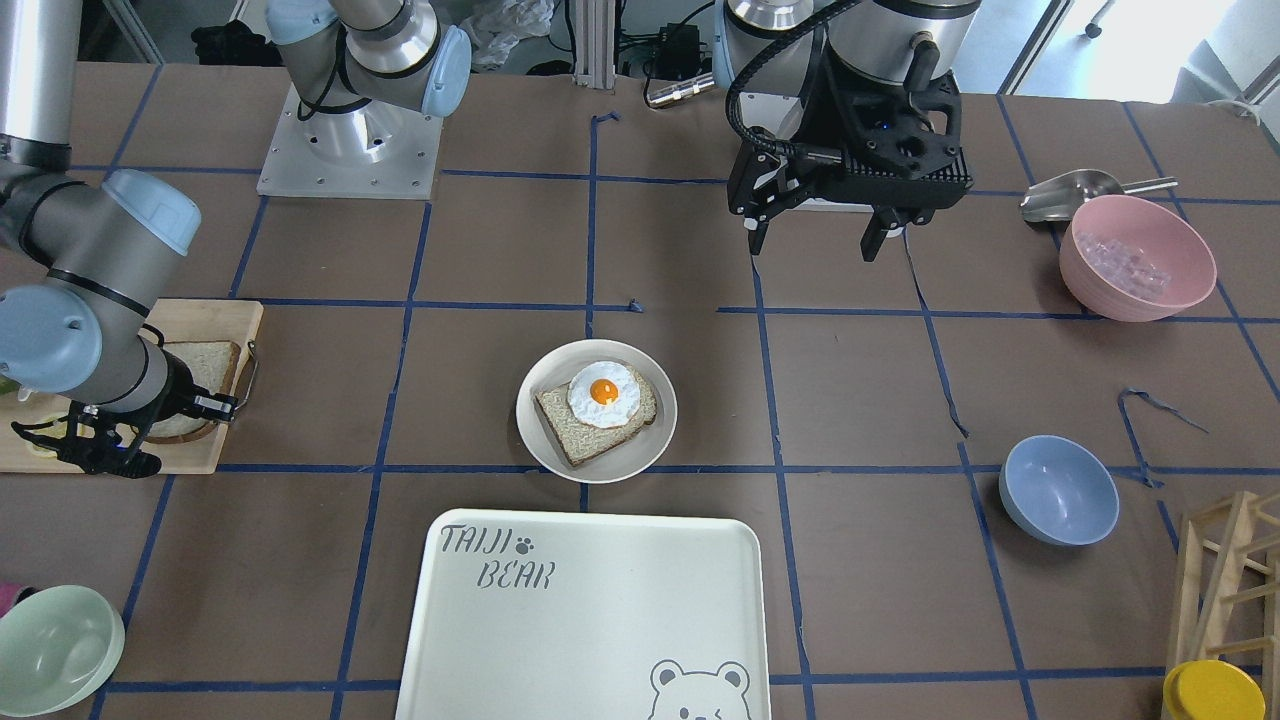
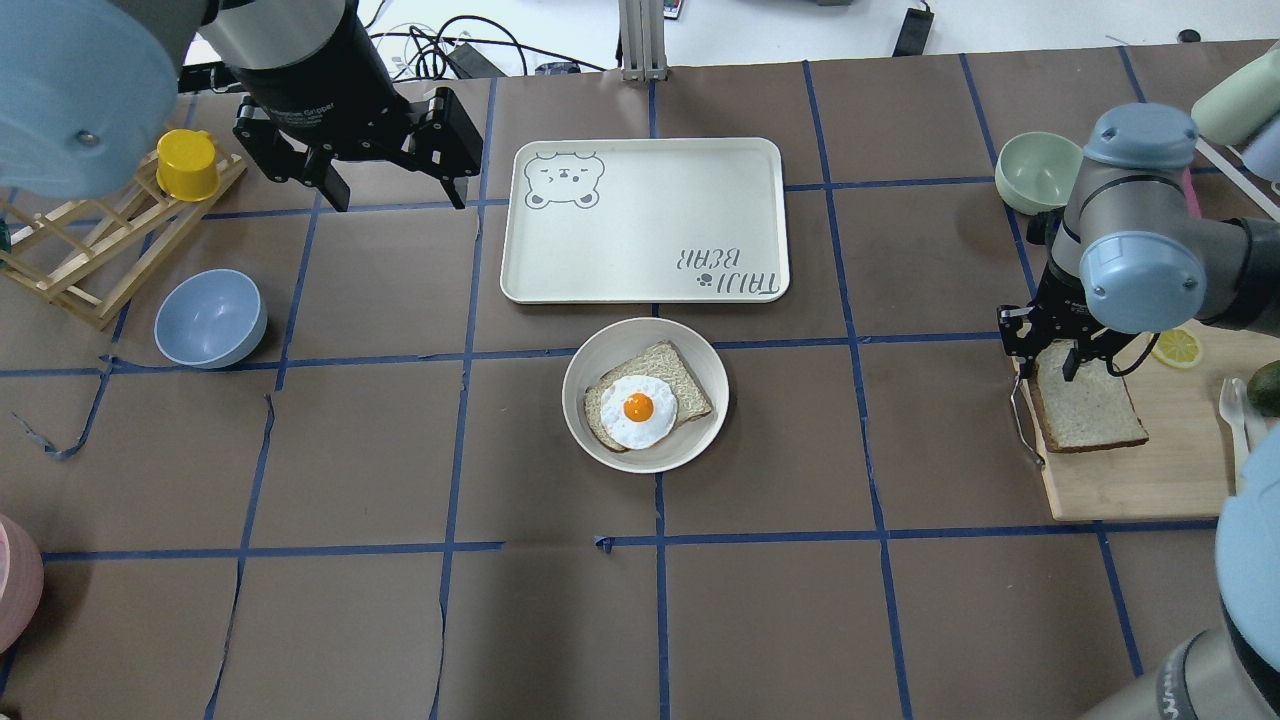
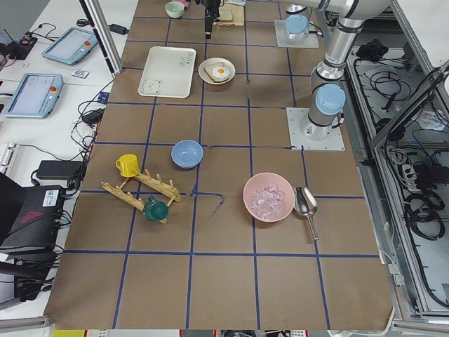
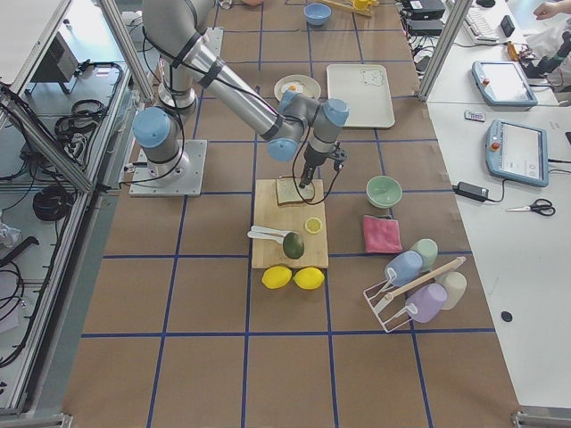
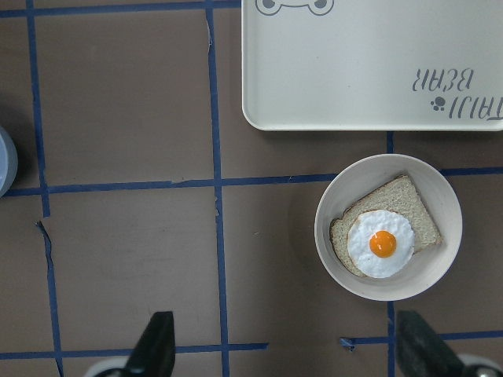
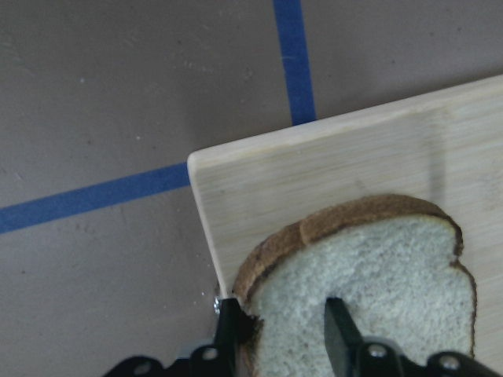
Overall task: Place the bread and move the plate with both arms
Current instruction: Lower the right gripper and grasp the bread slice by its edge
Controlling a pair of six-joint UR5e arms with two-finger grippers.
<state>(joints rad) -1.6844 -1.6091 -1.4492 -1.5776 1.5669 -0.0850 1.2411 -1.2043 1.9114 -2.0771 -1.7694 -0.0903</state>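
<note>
Two spread fingers of my right gripper (image 6: pixel 283 314) have between them one corner of the pale, brown-crusted bread slice (image 6: pixel 385 259), likely soft, light and crushable.

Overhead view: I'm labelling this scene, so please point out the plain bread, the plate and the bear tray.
the bread (image 2: pixel 1090 410), overhead exterior view, middle of its crumb.
the plate (image 2: pixel 600 362), overhead exterior view, bare upper-left part.
the tray (image 2: pixel 640 220), overhead exterior view, bare middle.

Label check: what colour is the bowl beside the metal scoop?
The bowl is pink, clearest in the front-facing view.
</note>
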